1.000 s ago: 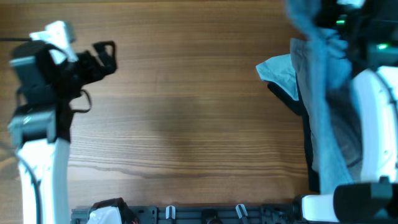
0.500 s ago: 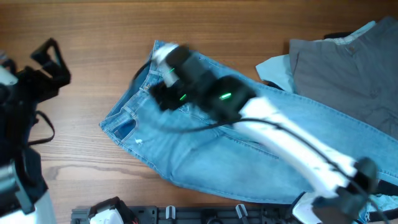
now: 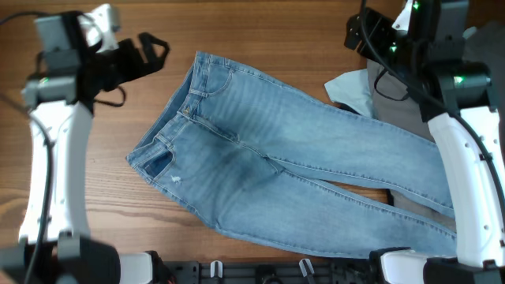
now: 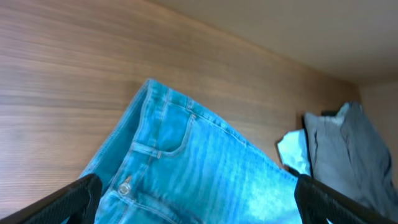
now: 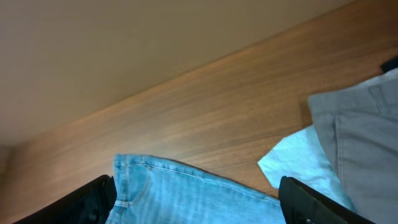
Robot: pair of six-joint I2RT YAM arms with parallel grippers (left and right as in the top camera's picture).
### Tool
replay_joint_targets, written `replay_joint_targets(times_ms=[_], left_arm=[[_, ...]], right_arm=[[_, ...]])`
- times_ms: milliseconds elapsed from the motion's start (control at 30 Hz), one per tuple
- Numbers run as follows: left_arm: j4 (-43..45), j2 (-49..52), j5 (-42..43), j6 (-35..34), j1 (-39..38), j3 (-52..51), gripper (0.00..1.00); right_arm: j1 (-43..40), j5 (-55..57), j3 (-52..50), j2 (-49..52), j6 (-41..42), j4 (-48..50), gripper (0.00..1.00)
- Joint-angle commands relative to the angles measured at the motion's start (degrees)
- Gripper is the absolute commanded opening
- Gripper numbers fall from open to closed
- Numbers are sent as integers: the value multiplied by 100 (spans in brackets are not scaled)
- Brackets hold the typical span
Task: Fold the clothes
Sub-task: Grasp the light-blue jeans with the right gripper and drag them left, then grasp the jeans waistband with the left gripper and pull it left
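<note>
Light-blue jeans (image 3: 276,158) lie spread flat on the wood, waistband at the upper left and legs running to the lower right. My left gripper (image 3: 154,49) hangs open above the table just left of the waistband; its view looks down on the jeans (image 4: 186,162) between its empty fingers (image 4: 74,196). My right gripper (image 3: 355,28) is open and empty at the far right, above a pale-blue piece (image 3: 351,87) and a grey garment (image 3: 394,102). In its own view the right gripper (image 5: 199,202) frames the waistband (image 5: 143,174), with the grey garment (image 5: 367,143) on the right.
The jeans' legs lie over the grey garment at the right edge. A black rack with clips (image 3: 260,272) runs along the front edge. Bare wood (image 3: 87,197) shows left of the jeans. The white right arm (image 3: 473,173) stands over the leg ends.
The right gripper carried the jeans leftward across the table, opened and let them go, then pulled back to the far right. The left gripper has come in toward the waistband.
</note>
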Motion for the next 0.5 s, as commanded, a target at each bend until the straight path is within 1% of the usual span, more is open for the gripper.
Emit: replay_joint_targets(times_ms=[0,33,100,133,167,233,267,333,467], left_arm=[[358,855,-240,55,-446,46,100],[417,1078,-575,107,-553,46,100],[496,1624,-1108,693,-798,46,100],[570,1801,-1252,844,-866,46,100],[785,2055,-1495,1126,-931,46,100],[1353,2481,-2004,1255,-953,46,100],[1646,2684,-2037,1255,-946,46,100],[1976,2981,-2037,1255,-949,46,100],[2135,3427,-2028,1255,-942,46,100]], right_arm=[[-2,138,90,291,-133,-116,92],[-2,94,87,376,-133,-181,93],[-2,44,87,457,-157,-289,94],[-2,-92,87,476,-306,-310,94],[4,-304,83,487,-483,-350,94],[4,-531,79,487,-597,-413,94],[4,-507,79,487,-754,-409,94],[2,-509,79,487,-809,-452,94],[2,-555,-4,496,-876,-664,94]])
